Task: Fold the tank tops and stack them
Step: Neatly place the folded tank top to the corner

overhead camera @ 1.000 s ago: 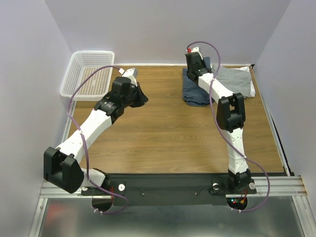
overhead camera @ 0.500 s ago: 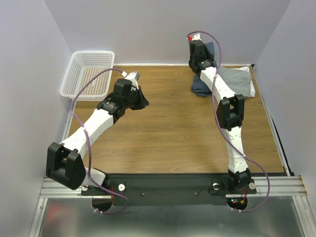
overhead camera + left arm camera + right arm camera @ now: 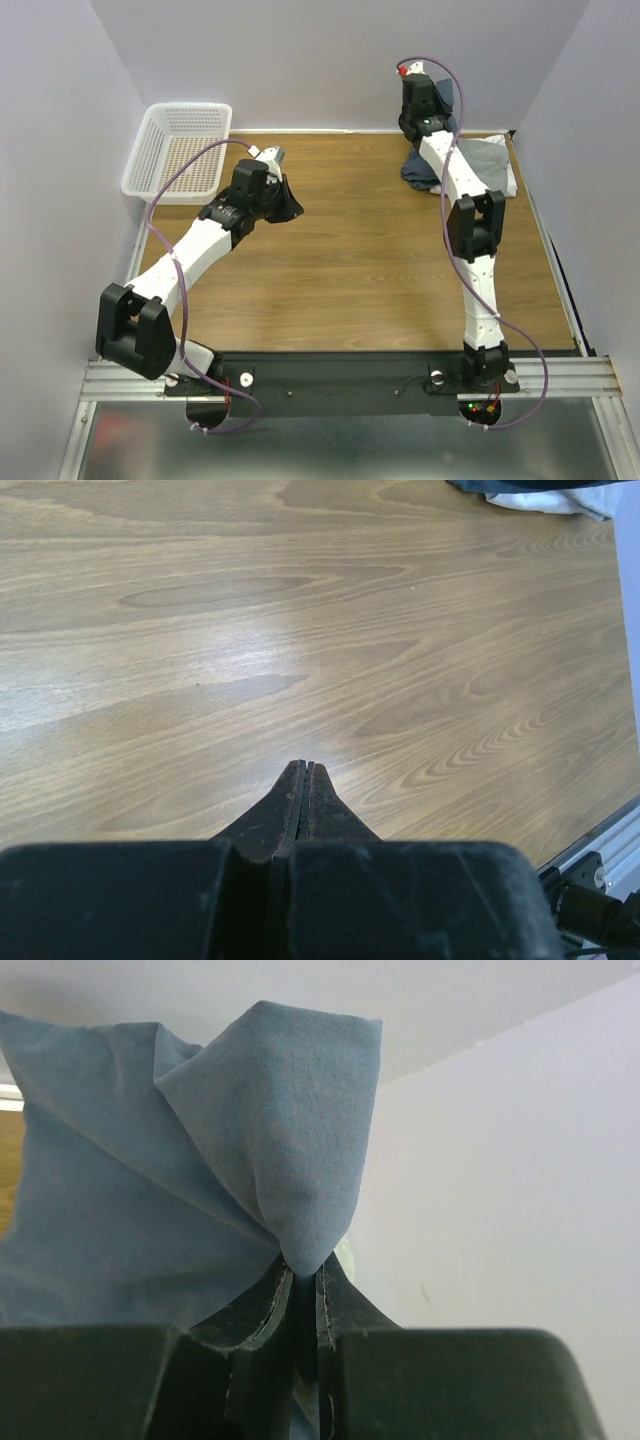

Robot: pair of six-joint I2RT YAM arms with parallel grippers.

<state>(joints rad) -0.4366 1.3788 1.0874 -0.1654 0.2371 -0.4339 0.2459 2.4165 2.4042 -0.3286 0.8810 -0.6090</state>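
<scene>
Currently right end effector (image 3: 298, 1268) clamped on navy tank top (image 3: 150, 1160); left end effector (image 3: 304, 772) pressed together, empty.

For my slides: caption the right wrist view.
Right hand pinching a bunched fold of the blue tank top, pale wall behind.

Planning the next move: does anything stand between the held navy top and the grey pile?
Nothing visible does. The navy top, pinched in the right claw, hangs right beside the grey pile.
</scene>
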